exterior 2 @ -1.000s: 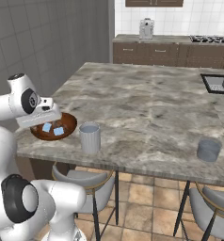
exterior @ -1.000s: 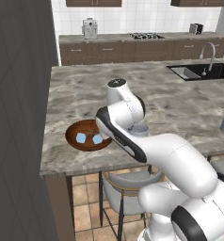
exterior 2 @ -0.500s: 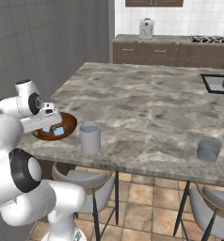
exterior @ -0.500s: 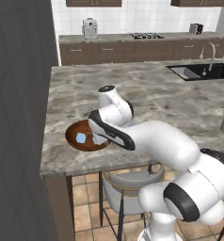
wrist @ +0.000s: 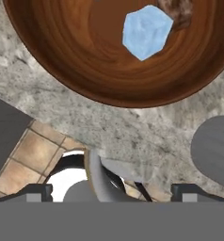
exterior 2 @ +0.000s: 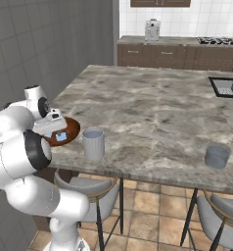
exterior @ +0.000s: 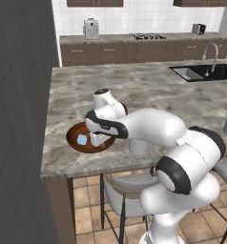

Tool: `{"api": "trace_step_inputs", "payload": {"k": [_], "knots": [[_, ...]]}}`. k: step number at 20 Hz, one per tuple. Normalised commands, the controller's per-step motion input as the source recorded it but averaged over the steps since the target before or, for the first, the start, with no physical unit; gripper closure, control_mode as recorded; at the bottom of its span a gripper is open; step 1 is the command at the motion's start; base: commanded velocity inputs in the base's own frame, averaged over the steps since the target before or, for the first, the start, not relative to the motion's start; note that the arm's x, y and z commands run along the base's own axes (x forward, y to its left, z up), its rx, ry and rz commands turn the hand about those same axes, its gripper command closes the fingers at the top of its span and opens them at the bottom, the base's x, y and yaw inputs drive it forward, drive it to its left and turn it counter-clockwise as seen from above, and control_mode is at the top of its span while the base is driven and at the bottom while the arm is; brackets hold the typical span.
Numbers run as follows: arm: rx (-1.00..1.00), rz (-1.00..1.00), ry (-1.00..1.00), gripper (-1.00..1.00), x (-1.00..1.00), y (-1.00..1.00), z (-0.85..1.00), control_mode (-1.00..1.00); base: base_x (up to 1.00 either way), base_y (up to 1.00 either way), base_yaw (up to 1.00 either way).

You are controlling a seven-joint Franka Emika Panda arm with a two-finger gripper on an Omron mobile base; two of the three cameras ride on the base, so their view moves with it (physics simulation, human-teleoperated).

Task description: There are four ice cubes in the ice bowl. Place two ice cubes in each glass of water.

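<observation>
One ice cube [exterior: 82, 139] shows at the left of your ice bowl [exterior: 73, 138] near the marble tabletop's [exterior: 149, 90] front edge. Your arm folds low over it, fingers [wrist: 111, 190] spread wide and empty. One glass of water [exterior 2: 93, 143] stands just right, the other glass [exterior 2: 217, 156] far right.

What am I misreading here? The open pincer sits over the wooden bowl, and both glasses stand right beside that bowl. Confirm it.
One detail is wrong. The pincer is open over the wooden bowl, but only the near glass stands beside it. The other glass sits far along the counter, as the right base view shows.
</observation>
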Motion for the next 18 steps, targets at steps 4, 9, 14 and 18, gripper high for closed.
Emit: {"api": "trace_step_inputs", "payload": {"k": [4,9,14,18], "knots": [[-0.01,0.00,0.00,-1.00,0.22,0.08,-0.33,-1.00,0.00,0.00,0.00],[0.00,0.00,-0.03,-1.00,0.22,0.00,-0.25,-1.00,0.00,0.00,0.00],[0.00,0.00,-0.03,-1.00,0.40,0.00,-0.21,-1.00,0.00,0.00,0.00],[0.00,0.00,-0.01,-1.00,0.50,0.08,-0.16,-1.00,0.00,0.00,0.00]]}}
